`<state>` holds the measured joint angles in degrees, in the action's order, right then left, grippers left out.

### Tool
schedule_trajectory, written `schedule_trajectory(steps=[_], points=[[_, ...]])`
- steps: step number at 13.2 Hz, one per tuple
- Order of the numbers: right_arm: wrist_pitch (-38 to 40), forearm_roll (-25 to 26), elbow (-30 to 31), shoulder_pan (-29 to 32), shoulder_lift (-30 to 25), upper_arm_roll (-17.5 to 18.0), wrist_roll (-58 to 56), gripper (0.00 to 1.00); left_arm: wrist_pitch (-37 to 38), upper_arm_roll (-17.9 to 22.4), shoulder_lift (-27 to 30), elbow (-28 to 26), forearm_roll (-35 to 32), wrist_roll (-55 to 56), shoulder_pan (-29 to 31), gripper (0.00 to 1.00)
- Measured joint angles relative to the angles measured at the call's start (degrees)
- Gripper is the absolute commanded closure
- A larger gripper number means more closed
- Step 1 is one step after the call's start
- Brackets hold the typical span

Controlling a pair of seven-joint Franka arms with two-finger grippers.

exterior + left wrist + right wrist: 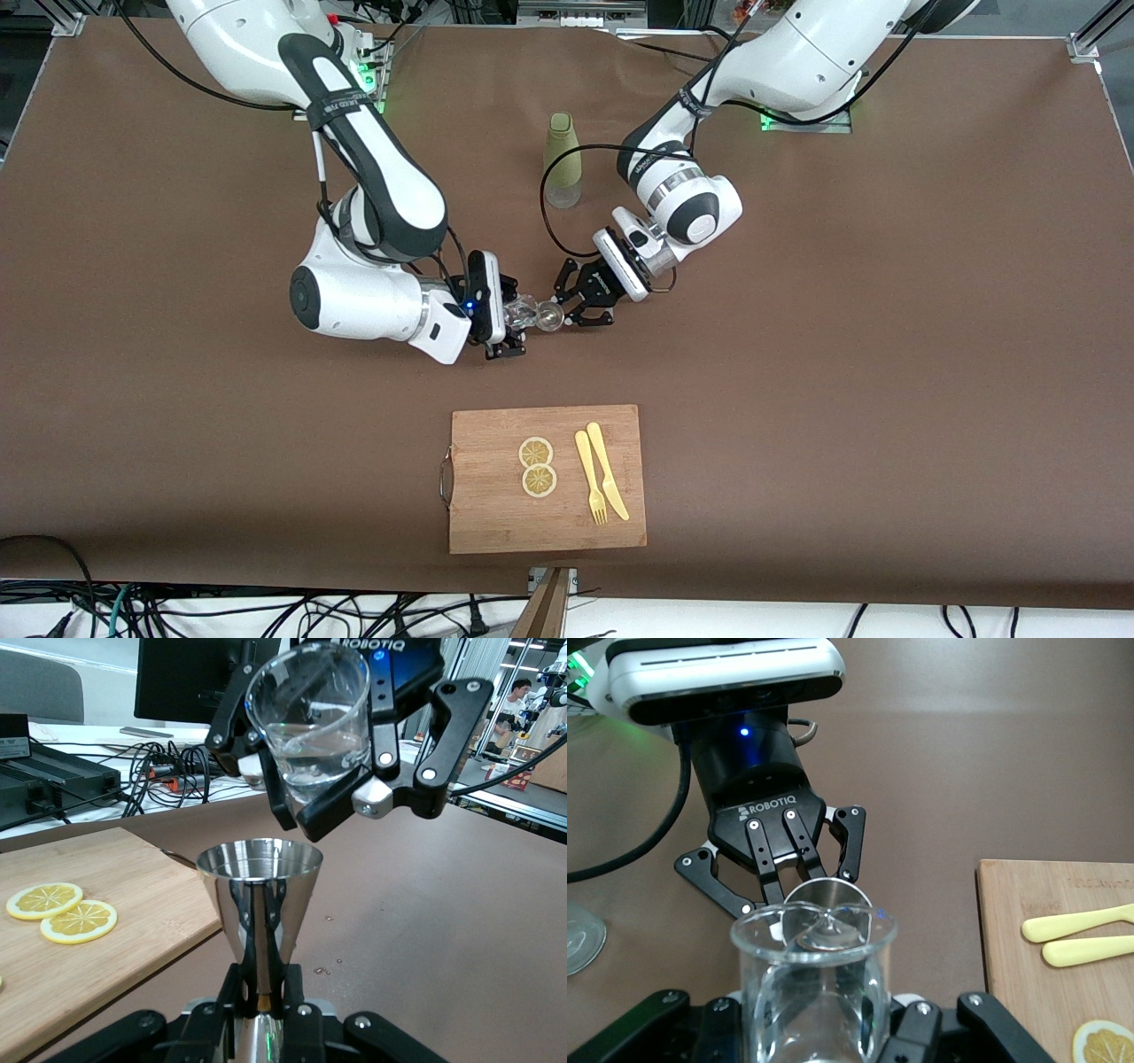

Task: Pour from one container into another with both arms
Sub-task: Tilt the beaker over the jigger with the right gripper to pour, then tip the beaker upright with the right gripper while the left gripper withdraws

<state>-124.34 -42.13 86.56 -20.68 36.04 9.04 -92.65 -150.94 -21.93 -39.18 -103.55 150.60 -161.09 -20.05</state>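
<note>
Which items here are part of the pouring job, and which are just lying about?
In use:
- glass cup, in right gripper
- metal jigger, in left gripper

Lying about:
- green bottle
- cutting board
- lemon slices
- fork
- knife

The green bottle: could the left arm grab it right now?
Probably not yet. The green bottle stands free beside the left arm, but the left gripper is shut on a metal jigger, below the right gripper's glass.
</note>
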Motion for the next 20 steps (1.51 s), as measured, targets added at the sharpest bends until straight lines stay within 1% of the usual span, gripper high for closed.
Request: schedule_trajectory(steps=[3, 4, 8, 13, 14, 16, 20], points=[[-1.6, 5.2, 0.0, -1.2, -0.5, 0.0, 4.2, 0.88, 0.0, 0.2, -0.3, 0.2, 0.0, 0.0, -0.1, 1.00], [-2.0, 6.2, 0.0, -1.4, -0.7, 0.0, 5.0, 0.88, 0.0, 0.3, -0.4, 0.2, 0.0, 0.0, -0.1, 1.00], [-2.2, 8.0, 0.0, -1.7, -1.0, 0.0, 5.3, 0.88, 0.0, 0.3, -0.4, 0.4, 0.0, 0.0, -0.1, 1.00], [-2.5, 8.4, 0.0, -2.0, -1.0, 0.0, 5.5, 0.88, 0.0, 0.3, -0.4, 0.4, 0.0, 0.0, -0.1, 1.00], [-2.5, 8.0, 0.0, -2.0, -1.0, 0.0, 5.5, 0.88, 0.0, 0.3, -0.4, 0.4, 0.0, 0.0, -0.1, 1.00], [-2.5, 5.6, 0.0, -1.9, -1.1, 0.0, 5.5, 0.88, 0.0, 0.3, -0.4, 0.5, 0.0, 0.0, -0.1, 1.00], [-2.3, -4.8, -0.1, -1.8, -2.2, -0.1, 5.5, 0.88, 0.0, 0.6, -0.4, 0.7, 0.0, 0.0, 0.0, 1.00]])
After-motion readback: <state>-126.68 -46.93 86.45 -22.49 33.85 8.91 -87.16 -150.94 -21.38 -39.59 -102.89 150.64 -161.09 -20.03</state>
